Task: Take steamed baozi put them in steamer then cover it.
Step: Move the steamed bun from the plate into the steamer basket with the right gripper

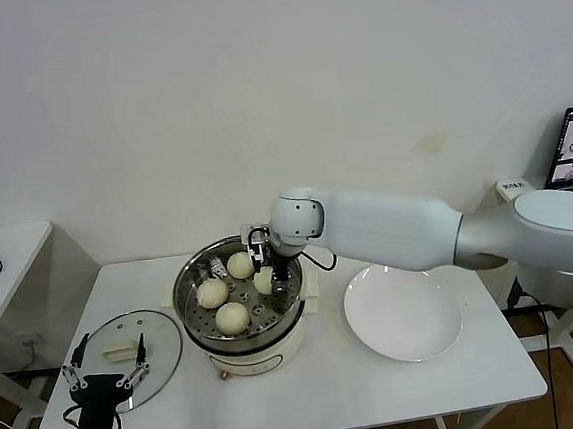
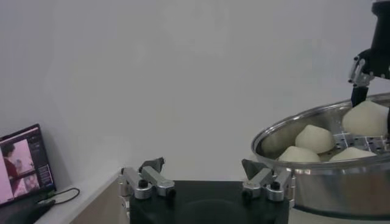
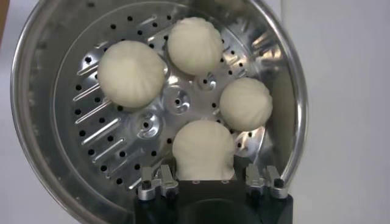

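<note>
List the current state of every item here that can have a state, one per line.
steamer: uncovered, four baozi inside
fourth baozi: held in the right gripper, inside the steamer
glass lid: off, lying on the table
plate: empty
left gripper: open, above the glass lid

The left gripper [image 2: 207, 182] hangs with its fingers [image 2: 141, 182] spread wide and nothing between them; just beyond it stands the steamer [image 2: 323, 182], its shiny steel rim curving round four steamed baozi [image 2: 314, 138]. The right gripper [image 2: 365, 73] reaches down over the basket, dark against the plain white wall; a lit laptop [image 2: 24, 164] sits well apart from the steamer.
</note>
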You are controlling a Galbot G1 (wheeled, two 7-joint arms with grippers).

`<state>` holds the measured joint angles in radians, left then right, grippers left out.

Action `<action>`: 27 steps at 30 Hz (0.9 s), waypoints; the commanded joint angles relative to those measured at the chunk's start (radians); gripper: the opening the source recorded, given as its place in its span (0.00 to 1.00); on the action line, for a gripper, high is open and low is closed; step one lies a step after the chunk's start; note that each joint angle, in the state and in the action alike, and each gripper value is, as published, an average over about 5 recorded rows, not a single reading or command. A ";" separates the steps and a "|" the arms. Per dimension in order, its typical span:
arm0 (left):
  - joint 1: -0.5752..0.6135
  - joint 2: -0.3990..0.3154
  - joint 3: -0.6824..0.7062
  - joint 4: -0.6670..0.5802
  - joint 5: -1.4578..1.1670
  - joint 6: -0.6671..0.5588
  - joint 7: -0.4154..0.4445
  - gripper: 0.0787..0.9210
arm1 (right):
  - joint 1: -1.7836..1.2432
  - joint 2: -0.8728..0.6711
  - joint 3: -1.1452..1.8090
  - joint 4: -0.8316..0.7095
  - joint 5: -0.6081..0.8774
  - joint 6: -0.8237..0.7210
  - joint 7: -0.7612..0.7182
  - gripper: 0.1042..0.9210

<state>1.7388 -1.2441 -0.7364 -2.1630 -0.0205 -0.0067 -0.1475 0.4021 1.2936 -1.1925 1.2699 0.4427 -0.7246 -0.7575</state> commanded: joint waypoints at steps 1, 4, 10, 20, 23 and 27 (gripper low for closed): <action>0.001 0.000 0.001 0.001 0.000 0.000 0.000 0.88 | -0.015 0.007 -0.001 -0.002 -0.012 -0.004 -0.001 0.59; 0.001 -0.001 0.001 0.000 0.000 0.000 0.000 0.88 | -0.016 0.006 0.000 0.000 -0.016 -0.004 -0.006 0.60; 0.000 0.000 0.000 0.000 0.000 0.001 0.000 0.88 | -0.003 -0.007 0.010 0.014 -0.020 -0.004 -0.008 0.69; -0.004 0.002 0.001 -0.004 0.001 0.002 0.000 0.88 | 0.050 -0.101 0.047 0.119 0.039 -0.004 0.013 0.88; 0.000 0.004 -0.002 -0.006 0.000 0.000 0.000 0.88 | 0.055 -0.156 0.067 0.169 0.085 -0.004 0.075 0.88; 0.004 0.004 -0.005 -0.012 0.000 -0.001 -0.001 0.88 | 0.014 -0.259 0.118 0.275 0.203 0.003 0.255 0.88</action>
<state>1.7416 -1.2404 -0.7408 -2.1716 -0.0205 -0.0059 -0.1481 0.4357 1.1798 -1.1316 1.3967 0.5077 -0.7268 -0.6949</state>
